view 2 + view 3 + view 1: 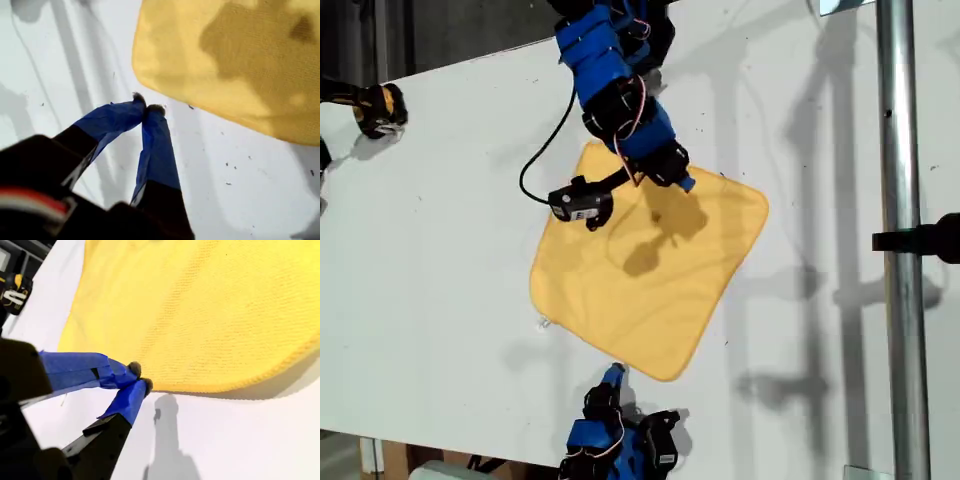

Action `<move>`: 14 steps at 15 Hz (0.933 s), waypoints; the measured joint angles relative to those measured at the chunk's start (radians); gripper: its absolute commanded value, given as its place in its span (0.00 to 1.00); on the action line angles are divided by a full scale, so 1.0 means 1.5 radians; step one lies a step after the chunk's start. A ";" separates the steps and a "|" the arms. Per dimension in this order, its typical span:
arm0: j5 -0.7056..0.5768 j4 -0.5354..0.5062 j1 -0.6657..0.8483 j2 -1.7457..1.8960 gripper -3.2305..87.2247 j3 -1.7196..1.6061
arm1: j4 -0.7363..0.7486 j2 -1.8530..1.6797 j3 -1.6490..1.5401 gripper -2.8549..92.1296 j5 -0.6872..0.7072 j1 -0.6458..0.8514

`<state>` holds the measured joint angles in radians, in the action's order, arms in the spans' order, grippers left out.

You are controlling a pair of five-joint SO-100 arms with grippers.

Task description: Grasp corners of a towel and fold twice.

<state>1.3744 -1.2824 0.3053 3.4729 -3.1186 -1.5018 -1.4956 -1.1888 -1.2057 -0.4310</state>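
White tabletop (440, 250), steel pole (895, 150) at the exterior view's right. Spread flat mid-surface, the towel (650, 280): probably soft, light and limp. Best pinched at a hemmed corner (665, 372). Just beside that corner, my second gripper (613, 375), tool pressed together, empty. Over the towel's far edge, my first gripper (685, 182), tool likewise pressed together, holding nothing.

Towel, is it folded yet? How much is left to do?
Nothing is folded yet: the towel lies flat and open on the table. Right now my first gripper is closed just short of one corner, and my second gripper is closed at the towel's edge, gripping nothing as far as I can see. Both grabs and both folds are left.
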 measured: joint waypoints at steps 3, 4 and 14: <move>0.004 0.000 0.000 0.000 0.03 0.000 | 0.056 0.030 0.000 0.17 -0.002 -0.034; 0.004 0.000 0.000 0.000 0.03 0.000 | 0.060 0.033 0.000 0.28 -0.002 -0.043; 0.004 0.000 0.000 0.000 0.03 0.000 | 0.097 0.108 0.001 0.38 0.063 -0.058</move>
<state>1.3806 -1.2824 0.3053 3.4729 -3.1186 -1.3560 -1.3330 -1.1873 -1.1106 -0.5185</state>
